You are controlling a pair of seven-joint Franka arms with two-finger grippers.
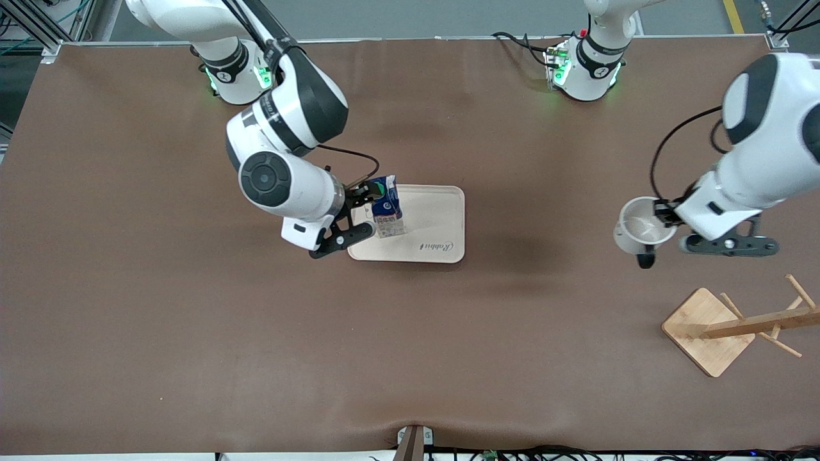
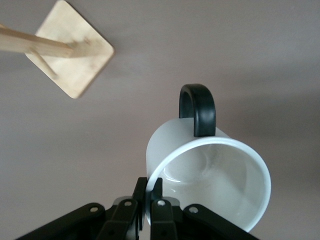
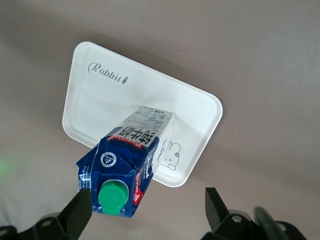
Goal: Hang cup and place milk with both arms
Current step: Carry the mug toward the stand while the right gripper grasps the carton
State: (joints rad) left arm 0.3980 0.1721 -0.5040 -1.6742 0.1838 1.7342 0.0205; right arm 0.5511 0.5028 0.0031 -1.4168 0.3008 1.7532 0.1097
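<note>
The white cup (image 1: 640, 224) hangs in the air in my left gripper (image 1: 665, 214), over the bare table near the wooden rack. In the left wrist view the gripper (image 2: 149, 196) is shut on the cup's (image 2: 215, 172) rim, and the black handle points away from the fingers. The milk carton (image 1: 387, 206) stands upright on the white tray (image 1: 429, 224), at the edge toward the right arm's end. My right gripper (image 1: 357, 214) is open around the carton's top. In the right wrist view (image 3: 147, 200) the carton (image 3: 127, 165) sits close against one finger (image 3: 81, 206); the other stands well apart.
A wooden cup rack (image 1: 711, 330) with pegs stands toward the left arm's end, nearer the front camera than the cup; it also shows in the left wrist view (image 2: 70, 50). The tray (image 3: 115, 95) reads "Rabbit". Brown table all around.
</note>
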